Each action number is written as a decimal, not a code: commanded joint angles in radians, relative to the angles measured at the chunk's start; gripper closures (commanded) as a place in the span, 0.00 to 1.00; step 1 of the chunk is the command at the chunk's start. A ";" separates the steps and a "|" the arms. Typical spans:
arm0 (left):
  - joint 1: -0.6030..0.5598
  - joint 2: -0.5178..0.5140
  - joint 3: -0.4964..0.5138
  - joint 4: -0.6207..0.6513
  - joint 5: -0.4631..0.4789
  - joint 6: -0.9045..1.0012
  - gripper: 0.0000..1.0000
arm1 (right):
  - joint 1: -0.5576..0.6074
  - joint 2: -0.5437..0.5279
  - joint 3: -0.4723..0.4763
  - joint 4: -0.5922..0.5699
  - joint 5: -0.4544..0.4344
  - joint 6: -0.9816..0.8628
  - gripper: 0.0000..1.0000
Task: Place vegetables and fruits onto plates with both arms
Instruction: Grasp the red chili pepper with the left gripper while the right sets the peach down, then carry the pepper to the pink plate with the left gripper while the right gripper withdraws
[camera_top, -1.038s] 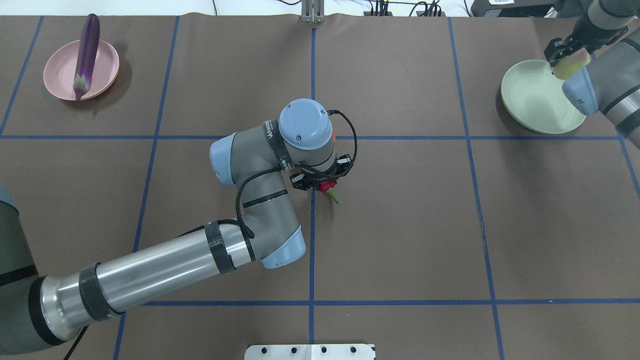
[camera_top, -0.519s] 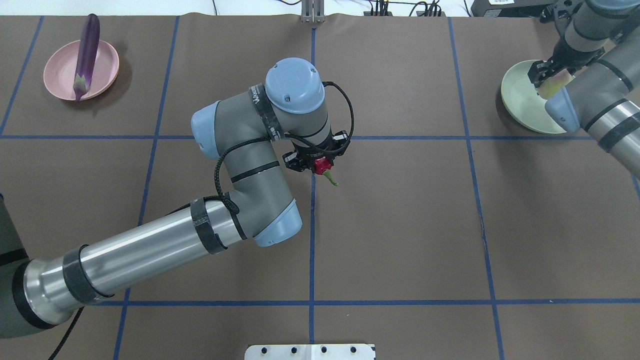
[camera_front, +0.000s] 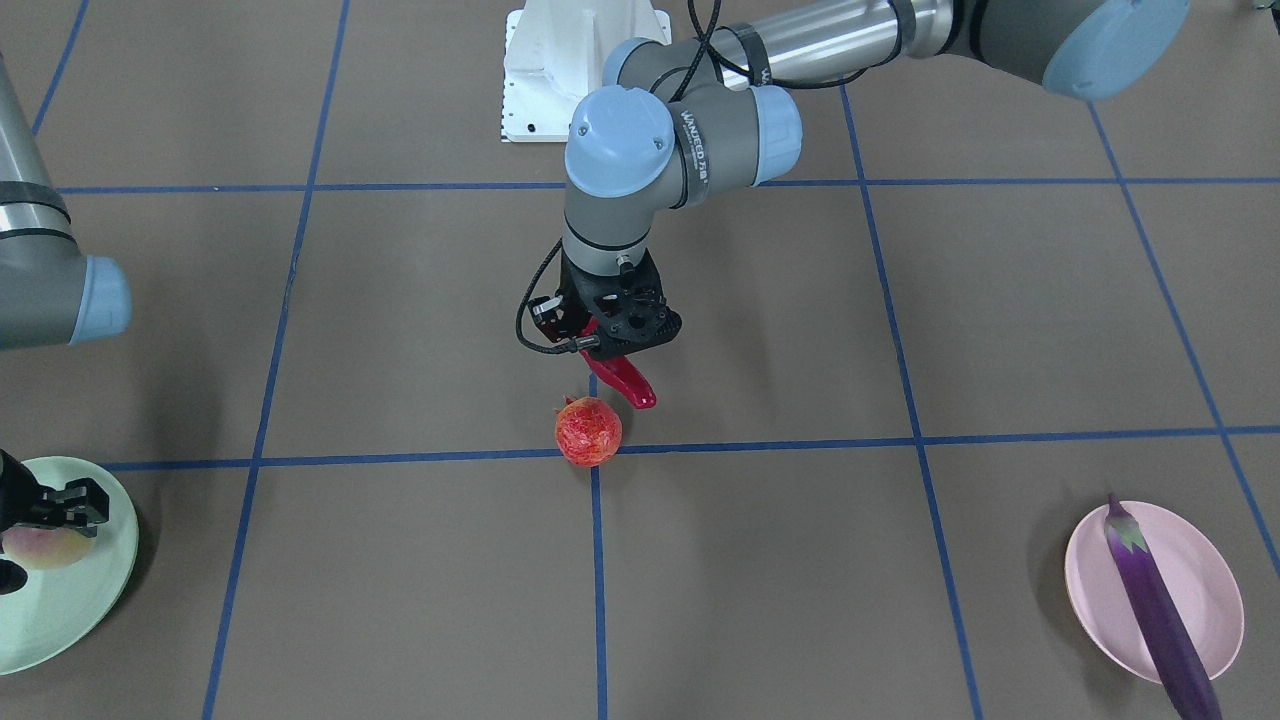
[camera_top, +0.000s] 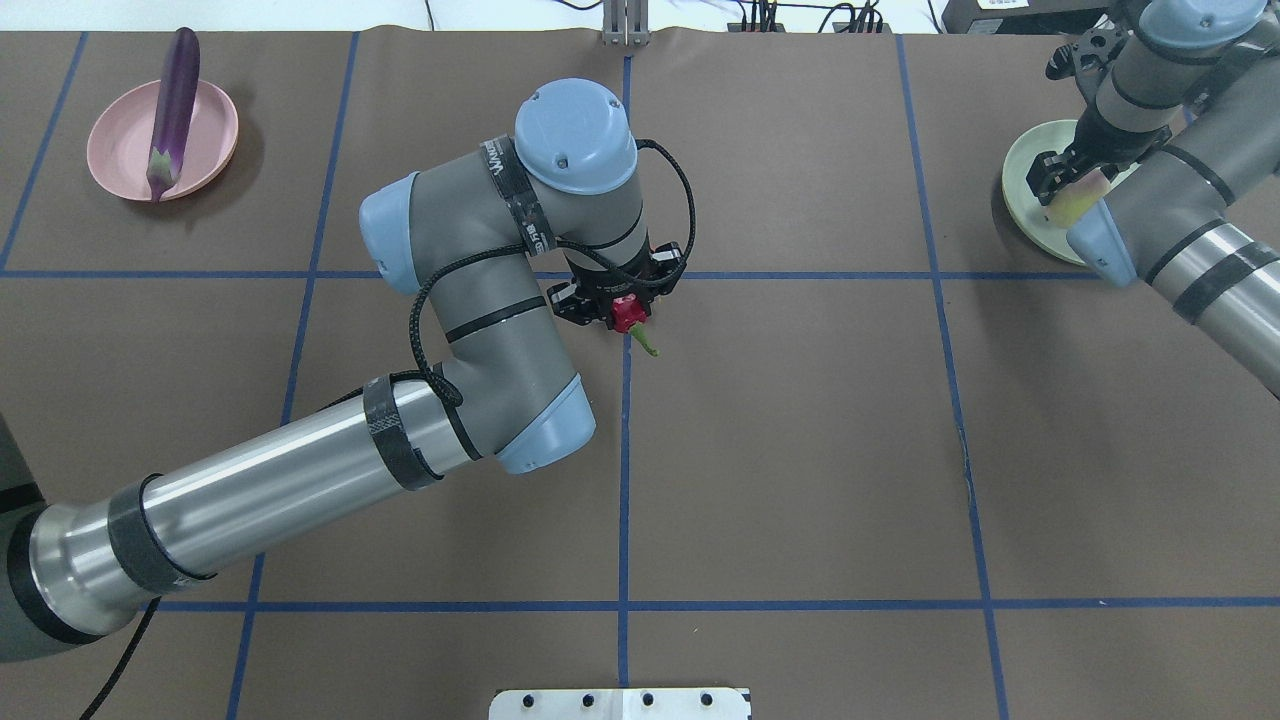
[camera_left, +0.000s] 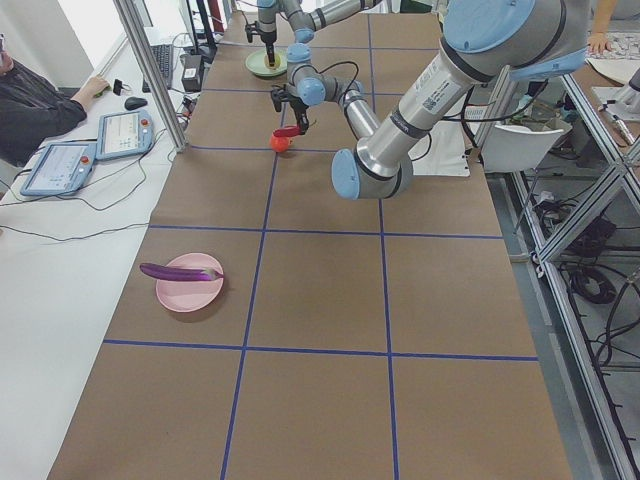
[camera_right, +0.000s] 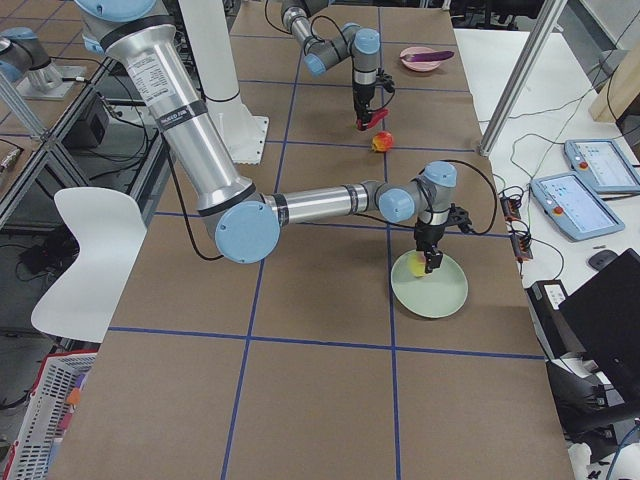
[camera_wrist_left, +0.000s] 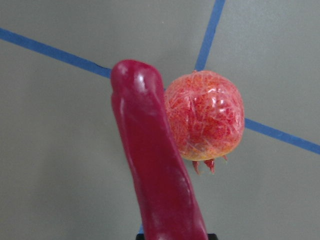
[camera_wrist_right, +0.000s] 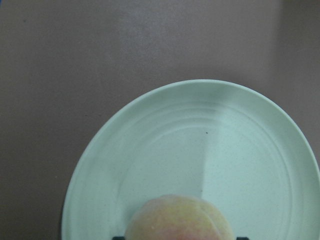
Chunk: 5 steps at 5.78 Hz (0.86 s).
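My left gripper (camera_top: 622, 310) is shut on the red chili pepper (camera_front: 625, 380) and holds it above the table's middle, with the green stem (camera_top: 645, 345) sticking out. The red-orange fruit (camera_front: 588, 431) lies on the table just beyond the chili's tip; it also shows in the left wrist view (camera_wrist_left: 205, 115). The overhead view hides it under the arm. My right gripper (camera_top: 1065, 195) is shut on the peach (camera_wrist_right: 177, 220) over the mint green plate (camera_top: 1020, 190). The eggplant (camera_top: 172, 95) lies across the pink plate (camera_top: 120, 150).
The white robot base (camera_front: 560, 60) stands at the near edge of the table. A metal post (camera_top: 625, 25) and cables sit at the far edge. Blue tape lines cross the brown mat. An operator (camera_left: 30, 105) with tablets sits beside the table.
My left arm has lifted the chili higher above the table. My right gripper has moved left with the peach, over the mint plate.
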 joint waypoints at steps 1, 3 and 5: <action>-0.021 -0.001 -0.003 0.003 -0.010 0.001 1.00 | -0.006 0.000 0.004 0.013 0.006 0.009 0.01; -0.108 -0.002 -0.061 0.100 -0.097 0.131 1.00 | -0.004 -0.003 0.024 0.024 0.038 0.012 0.00; -0.218 0.005 -0.062 0.174 -0.119 0.339 1.00 | 0.000 -0.001 0.100 0.024 0.117 0.109 0.00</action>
